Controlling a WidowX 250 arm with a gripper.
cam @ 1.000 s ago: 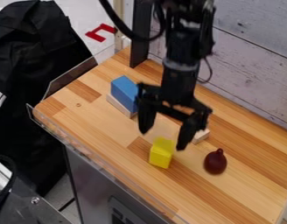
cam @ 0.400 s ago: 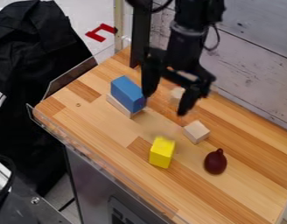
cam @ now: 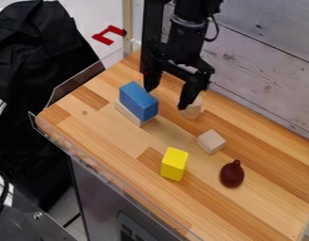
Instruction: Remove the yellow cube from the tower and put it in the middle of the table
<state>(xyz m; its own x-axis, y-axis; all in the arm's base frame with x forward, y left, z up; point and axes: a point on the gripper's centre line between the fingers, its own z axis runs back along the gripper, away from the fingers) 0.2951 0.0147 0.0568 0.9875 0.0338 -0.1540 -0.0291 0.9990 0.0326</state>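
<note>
The gripper hangs over the back of the table, beside and partly above the blue block, its two fingers spread wide with nothing held between them. Well in front of it, toward the table's front edge, the yellow cube stands by itself on the wooden table, touching no other block. A blue block rests on a pale wooden block at the left.
A small wooden cube lies right of the yellow cube, and a dark red pear-shaped object sits in front of it. Another pale wooden piece stands near the right finger. The wooden wall borders the back.
The gripper has moved up the view, away from the yellow cube toward the wall, then slightly left. The small wooden cube it partly covered is now visible. The yellow cube has stayed in place.
</note>
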